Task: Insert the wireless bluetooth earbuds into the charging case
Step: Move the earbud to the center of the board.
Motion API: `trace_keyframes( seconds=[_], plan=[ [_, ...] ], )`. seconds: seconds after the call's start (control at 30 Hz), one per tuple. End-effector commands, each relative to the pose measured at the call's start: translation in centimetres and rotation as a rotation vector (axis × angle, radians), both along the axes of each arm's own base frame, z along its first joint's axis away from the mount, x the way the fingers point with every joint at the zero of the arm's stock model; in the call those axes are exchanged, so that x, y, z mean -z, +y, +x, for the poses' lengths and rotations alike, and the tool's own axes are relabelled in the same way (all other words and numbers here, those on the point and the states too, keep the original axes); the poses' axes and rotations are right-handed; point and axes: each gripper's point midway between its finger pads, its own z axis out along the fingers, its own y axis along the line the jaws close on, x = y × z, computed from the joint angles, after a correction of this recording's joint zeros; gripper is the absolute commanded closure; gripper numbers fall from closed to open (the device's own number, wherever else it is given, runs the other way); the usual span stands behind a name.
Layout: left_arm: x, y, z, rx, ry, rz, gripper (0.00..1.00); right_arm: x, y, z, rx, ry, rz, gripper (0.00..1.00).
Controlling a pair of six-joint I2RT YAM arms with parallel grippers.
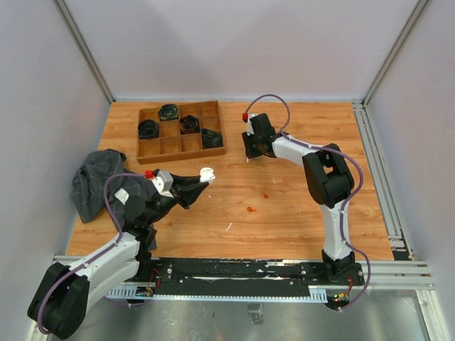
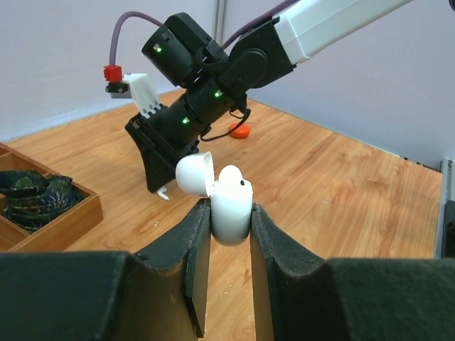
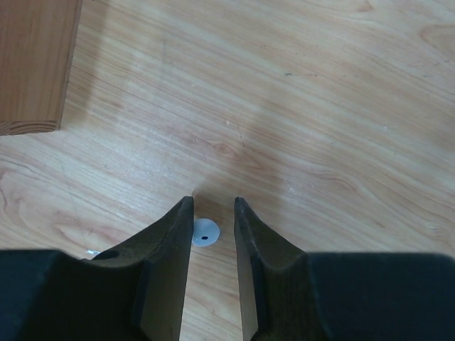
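You have one wooden counter (image 1: 298, 213) with two arms over it. On and above it are:

- one glossy white plastic charging case (image 2: 232, 195)
- one pale lavender bean-sized earbud (image 3: 205, 232)
- two tiny orange-red pieces (image 1: 251, 209), lying near each other mid-counter and too small to tell earbud from puck
- one shallow wooden divided tray (image 1: 170, 145) at the far left, holding four dark coiled bundles (image 1: 148, 129)
- one crumpled grey cloth (image 1: 96, 181) at the left edge

Your left claw (image 2: 229, 208) is drawn in narrow on the case. It grips the lower body on both sides and holds the case upright off the counter. The hinged lid is tipped open toward the left of the wrist view.

Your right claw (image 3: 212, 202) points down at the counter near the tray's near right corner. Its jaws stand narrowly apart, with the lavender earbud lying on the counter between them. The earbud sits against one finger, with a sliver of space at the other.
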Motion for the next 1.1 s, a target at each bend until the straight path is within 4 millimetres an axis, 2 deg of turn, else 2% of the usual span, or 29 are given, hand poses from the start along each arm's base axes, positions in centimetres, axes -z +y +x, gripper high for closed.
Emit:
trace_keyframes(
  seconds=[0.0,0.23,0.4,0.57,0.67,0.7,0.83,0.97,1.07],
  plan=[
    [-1.1,0.4,-0.1,-0.013,-0.045,-0.027,1.00,3.9,-1.3,-5.2,-0.034,0.174,-0.143,0.70],
    [-1.6,0.5,-0.7,-0.001,-0.053,-0.057,1.00,3.9,-1.9,-7.6,-0.046,0.209,-0.169,0.74],
    [-1.8,0.4,-0.6,0.000,-0.060,-0.054,1.00,3.9,-1.4,-9.7,-0.083,0.242,-0.182,0.78],
    [-1.9,0.7,-0.9,-0.008,-0.064,-0.069,1.00,4.6,-1.7,-12.8,-0.104,0.277,-0.223,0.79],
    [-2.0,0.9,-1.1,-0.011,-0.067,-0.072,1.00,4.7,-1.9,-15.0,-0.128,0.303,-0.233,0.77],
    [-2.1,0.9,-1.1,-0.011,-0.069,-0.072,1.00,3.9,-1.9,-15.6,-0.137,0.302,-0.233,0.76],
    [-2.5,0.6,-1.3,0.007,-0.072,-0.068,1.00,3.3,-2.5,-17.7,-0.153,0.341,-0.255,0.75],
    [-2.4,0.7,-1.6,0.012,-0.072,-0.075,1.00,2.7,-3.2,-18.9,-0.159,0.365,-0.278,0.74],
    [-2.4,0.7,-1.7,0.014,-0.073,-0.074,1.00,1.8,-3.3,-19.3,-0.172,0.360,-0.283,0.67]
  ],
)
